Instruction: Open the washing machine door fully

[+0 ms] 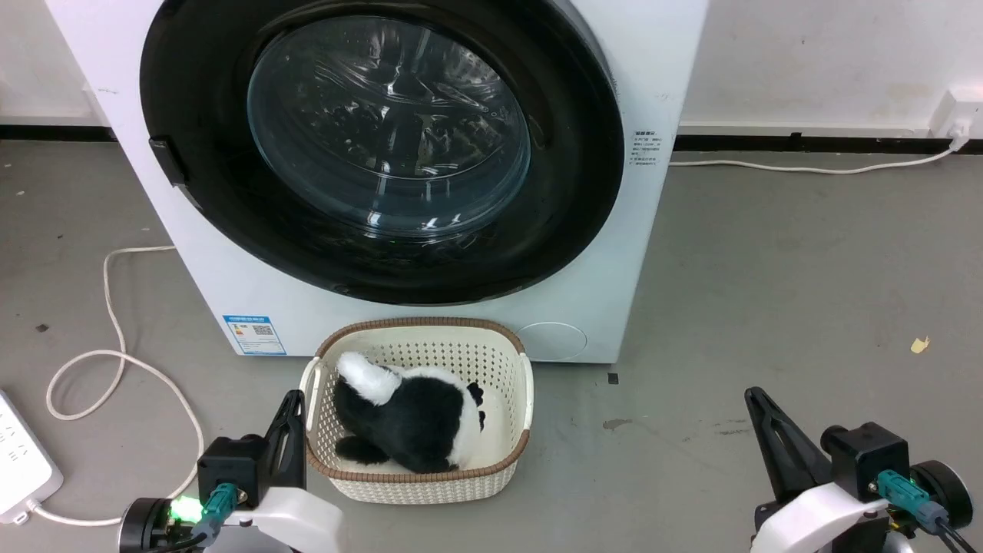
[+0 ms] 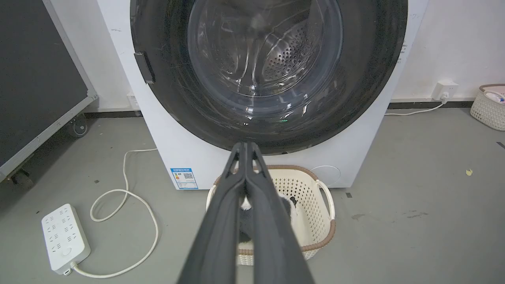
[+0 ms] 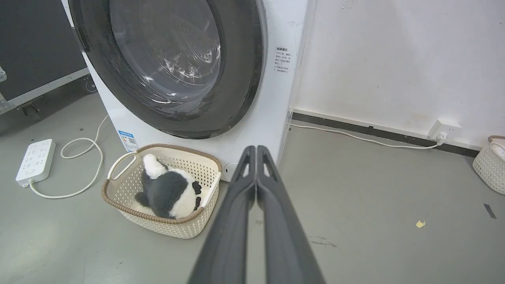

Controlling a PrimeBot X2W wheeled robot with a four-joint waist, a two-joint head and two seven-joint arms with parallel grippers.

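Nearest: left end effector (image 2: 245,146), fingers pressed together tip to tip, nothing held, low over the grey floor (image 1: 768,307). Same for the right end effector (image 3: 256,149): fingers together, empty, well apart to the right of the left one.

Next, the basket (image 1: 418,329), cream with a brown rim, sits just ahead of the left end effector and slightly to its right. In the head view one left finger sits right beside the basket's left handle; contact unclear. Black-and-white plush toy (image 1: 407,418) lies inside. From the right end effector the basket is ahead and to the left.

On the floor left of the left end effector: power strip (image 2: 65,236) and a looped white cable (image 1: 114,315).

Just behind the basket stands the washing machine (image 1: 261,303), straight ahead of the left end effector and ahead-left of the right one. Blue sticker (image 1: 254,334) is low on its front, left of the basket.

Task item: washing machine door (image 1: 384,138) is closed, black rim flat against the white front, perforated drum visible through the glass. Black tab (image 1: 167,160) sits on the rim's left edge, up and left of the left end effector's tips. Both end effectors are apart from the door.

Farthest: white wall (image 3: 394,59), wall socket (image 3: 444,129) ahead-right of the right end effector, second pale basket (image 3: 489,165) at far right.
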